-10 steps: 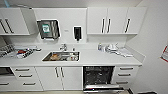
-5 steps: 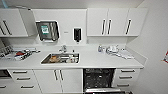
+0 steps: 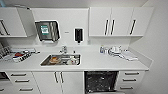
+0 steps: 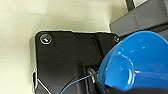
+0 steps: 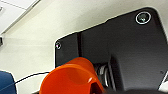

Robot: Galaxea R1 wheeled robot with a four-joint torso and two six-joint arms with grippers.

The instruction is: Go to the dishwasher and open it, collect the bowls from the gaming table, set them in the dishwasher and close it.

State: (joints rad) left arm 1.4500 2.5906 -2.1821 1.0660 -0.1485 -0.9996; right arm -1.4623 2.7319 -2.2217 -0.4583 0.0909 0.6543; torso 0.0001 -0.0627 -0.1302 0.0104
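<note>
White worktop (image 3: pixel 100 62) ahead of me; under it the built-in dishwasher (image 3: pixel 100 81) stands open, dark inside, right of the steel sink (image 3: pixel 61 60). Glossy blue round bowl (image 4: pixel 140 62) sits right at my left wrist, orange round bowl (image 5: pixel 71 77) right at my right wrist. Can't tell either pincer's grip.

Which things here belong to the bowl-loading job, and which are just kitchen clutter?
Job:
dishwasher, open, dark inside
blue bowl
orange bowl

Clutter:
sink with dishes
dish rack
crockery
</note>
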